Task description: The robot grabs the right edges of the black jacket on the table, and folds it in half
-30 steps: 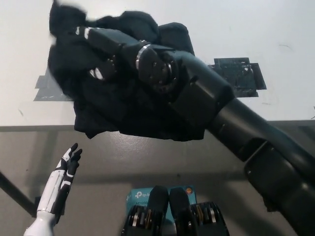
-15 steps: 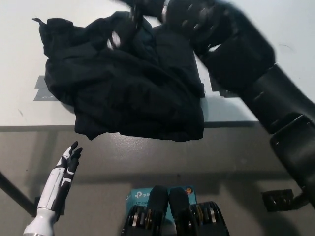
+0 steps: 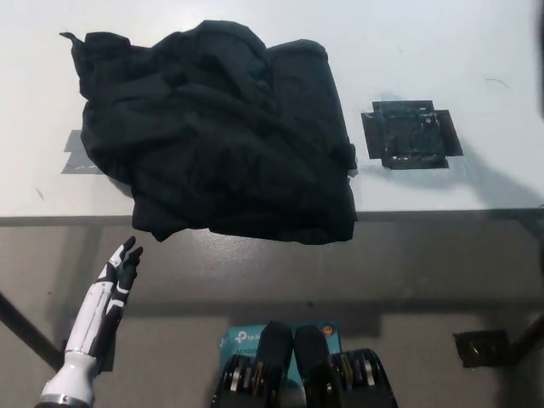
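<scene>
Head view, looking steeply down at a white table [image 3: 442, 51]. The black jacket [image 3: 221, 136] lies in a rumpled, doubled-over heap on the table's left-centre area. Its near hem hangs slightly over the front edge of the table. Its right side looks like a thick rolled fold, w/ the bulk piled toward the left. A small point of cloth sticks out at the upper left corner.

Just to the right of the jacket, apart from it, you see a black tape patch [image 3: 411, 136] stuck on the table. A grey tape mark [image 3: 78, 153] peeks out from under the jacket's left edge.

Your right hand is not in view, so you can't tell its state. The left hand [image 3: 117, 274] rests low at lower left, below the table edge, its fingertips just short of the jacket's near left corner. Its fingers are extended, loosely together, holding nothing.

Progress, as a judgement: the jacket appears folded roughly in half, right side over left, so the main step looks done. The fold is untidy, edges not aligned. What's left is at most smoothing it.
</scene>
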Controlling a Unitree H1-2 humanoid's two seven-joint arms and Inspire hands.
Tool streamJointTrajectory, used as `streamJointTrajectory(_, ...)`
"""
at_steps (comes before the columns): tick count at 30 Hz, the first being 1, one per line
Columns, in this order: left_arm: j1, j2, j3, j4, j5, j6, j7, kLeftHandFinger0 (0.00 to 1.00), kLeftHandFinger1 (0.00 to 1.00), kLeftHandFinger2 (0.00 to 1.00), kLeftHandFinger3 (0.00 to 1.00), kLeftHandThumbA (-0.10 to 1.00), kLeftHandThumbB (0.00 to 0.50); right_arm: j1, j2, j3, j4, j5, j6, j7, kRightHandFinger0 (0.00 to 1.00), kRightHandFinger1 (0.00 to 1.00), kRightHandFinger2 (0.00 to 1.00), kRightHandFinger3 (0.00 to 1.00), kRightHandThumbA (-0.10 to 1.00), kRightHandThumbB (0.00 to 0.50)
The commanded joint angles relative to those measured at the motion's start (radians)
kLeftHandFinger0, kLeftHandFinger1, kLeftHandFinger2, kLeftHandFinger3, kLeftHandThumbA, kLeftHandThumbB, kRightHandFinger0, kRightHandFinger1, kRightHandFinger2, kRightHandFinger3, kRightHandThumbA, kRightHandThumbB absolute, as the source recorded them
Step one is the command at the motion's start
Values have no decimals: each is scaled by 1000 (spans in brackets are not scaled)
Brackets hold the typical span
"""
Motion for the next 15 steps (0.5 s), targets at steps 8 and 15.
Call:
streamJointTrajectory(8, -129, 14, 46, 32, -111, -3, -25, 1000, 1000, 1000, 1000, 1000, 119, 652, -176, -380, -732, 397, 53, -43, 1000, 1000, 1000, 1000, 1000, 433)
streamJointTrajectory(15, -131, 12, 48, 55, -125, -5, -27, 1000, 1000, 1000, 1000, 1000, 114, 956, -27, -329, -738, 391, -94, -62, 1000, 1000, 1000, 1000, 1000, 421)
